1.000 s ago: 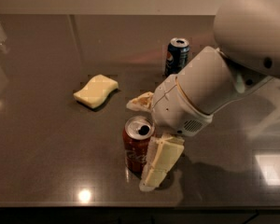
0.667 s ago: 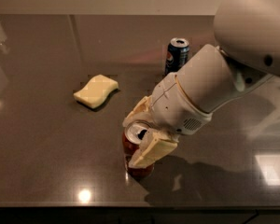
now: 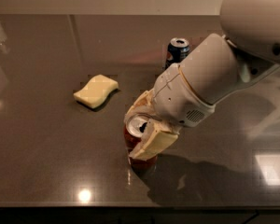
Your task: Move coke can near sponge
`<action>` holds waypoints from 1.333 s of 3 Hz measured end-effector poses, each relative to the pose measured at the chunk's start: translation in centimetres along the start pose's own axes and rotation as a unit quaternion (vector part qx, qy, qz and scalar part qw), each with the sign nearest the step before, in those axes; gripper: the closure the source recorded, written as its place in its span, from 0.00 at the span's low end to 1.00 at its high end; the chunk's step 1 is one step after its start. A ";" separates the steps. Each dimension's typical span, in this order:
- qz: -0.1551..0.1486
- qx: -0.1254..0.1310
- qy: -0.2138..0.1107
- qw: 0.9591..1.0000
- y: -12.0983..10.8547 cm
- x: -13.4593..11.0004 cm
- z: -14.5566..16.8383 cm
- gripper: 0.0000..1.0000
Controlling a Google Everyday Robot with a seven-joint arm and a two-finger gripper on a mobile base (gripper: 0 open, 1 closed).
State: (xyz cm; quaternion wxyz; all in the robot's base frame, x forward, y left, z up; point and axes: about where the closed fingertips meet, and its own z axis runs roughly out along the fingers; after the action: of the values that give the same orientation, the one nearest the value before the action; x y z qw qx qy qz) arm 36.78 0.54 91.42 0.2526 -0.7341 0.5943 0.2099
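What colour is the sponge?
The sponge is pale yellow, camera view. End effector grips the coke can.

Our hand has swung its near finger up from beside the coke can and clamped onto it.

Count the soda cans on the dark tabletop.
2. The red coke can with a silver top stands near the front edge, clamped by the gripper. The dark blue Pepsi can stands farther back, beside the arm. The arm may hide others.

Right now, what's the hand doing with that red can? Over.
Hand shut on coke can, can upright. Sponge apart, up-left in view. Pepsi can at back, off the route.
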 end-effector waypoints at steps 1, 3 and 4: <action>0.002 0.012 -0.001 1.000 -3.7 -1.5 -0.9 1.00; 0.010 0.034 -0.003 0.999 -11.0 -3.5 -2.3 1.00; 0.020 0.042 -0.006 0.999 -13.4 -2.5 -2.3 1.00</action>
State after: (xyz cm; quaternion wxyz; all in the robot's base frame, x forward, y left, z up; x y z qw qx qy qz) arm 49.39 3.26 96.39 0.2829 -0.7094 0.6156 0.1943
